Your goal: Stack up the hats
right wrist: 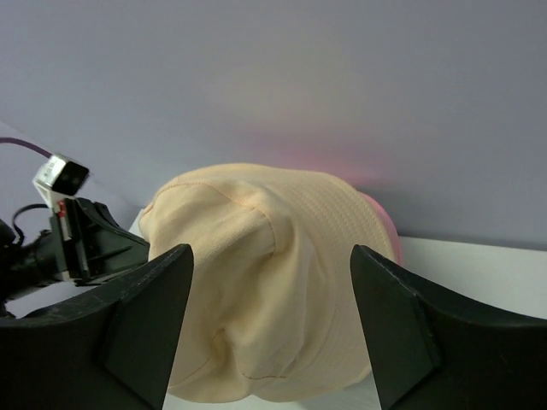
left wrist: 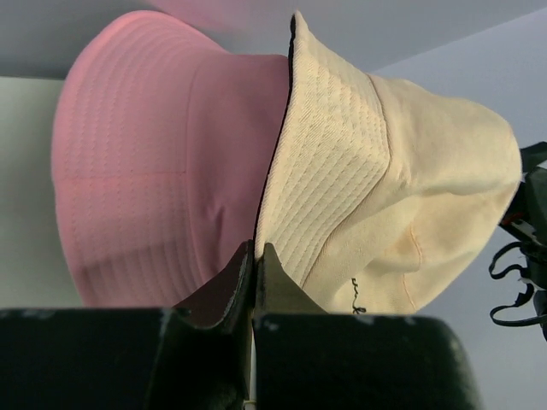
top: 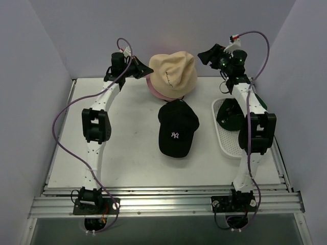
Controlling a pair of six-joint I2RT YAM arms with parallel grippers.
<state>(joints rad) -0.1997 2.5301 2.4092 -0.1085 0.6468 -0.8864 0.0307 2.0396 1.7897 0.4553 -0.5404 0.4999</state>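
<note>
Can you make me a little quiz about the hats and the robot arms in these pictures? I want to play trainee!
1. True or false: the tan bucket hat sits over the pink bucket hat.
2. Where is the black baseball cap? A: on top of the bucket hats. B: on the table, alone, in front of the bucket hats. C: held up in a gripper.
3. Fill in: the gripper with its jaws wide apart is the ____ one.
Key: 1 true; 2 B; 3 right (the right gripper holds nothing).
</note>
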